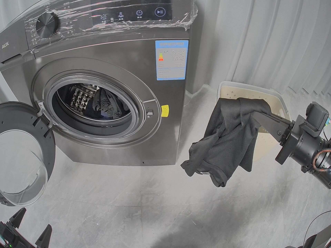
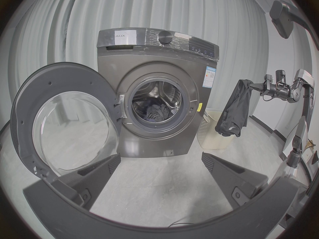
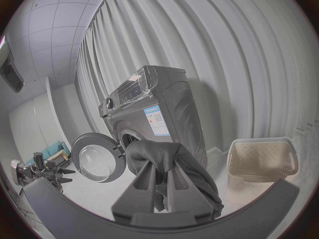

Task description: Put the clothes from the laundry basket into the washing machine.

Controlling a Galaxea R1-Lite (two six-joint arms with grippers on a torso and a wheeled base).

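Grey curtains hang behind the washing machine (image 1: pixel 113 86) at upper left, its door (image 1: pixel 24 155) swung wide and some clothes (image 1: pixel 107 104) already in the drum. At the right of the frame, the right gripper (image 1: pixel 262 116) pinches a dark garment (image 1: pixel 224 138), which dangles in front of the laundry basket (image 1: pixel 255 88). The left gripper (image 1: pixel 34 217) sits spread at lower left, holding nothing. The carry and drop-in look yet to come. The basket floor seems bare, so this may be the last piece.
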